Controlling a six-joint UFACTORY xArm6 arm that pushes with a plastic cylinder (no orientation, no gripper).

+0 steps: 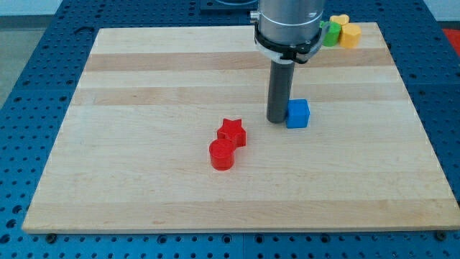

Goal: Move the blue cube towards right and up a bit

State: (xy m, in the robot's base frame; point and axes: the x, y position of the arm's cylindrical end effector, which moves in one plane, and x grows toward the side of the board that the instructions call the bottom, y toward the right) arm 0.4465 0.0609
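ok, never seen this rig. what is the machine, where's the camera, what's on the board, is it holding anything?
The machine is a robot arm with no gripper. It ends in a straight dark rod, and the rod's lower end, my tip, slides over the wooden board to push blocks around. It holds nothing; it can only shove.

There is one camera view, looking down at the board at an angle. Where it is mounted is not on record.

On the board: a blue cube sits right beside my tip, on the tip's right in the view, touching or nearly so. Lower and to the view's left, a red star and a red cylinder sit close together. At the view's top right corner are a green block and two yellow blocks, partly hidden by the arm, so their shapes are unclear.
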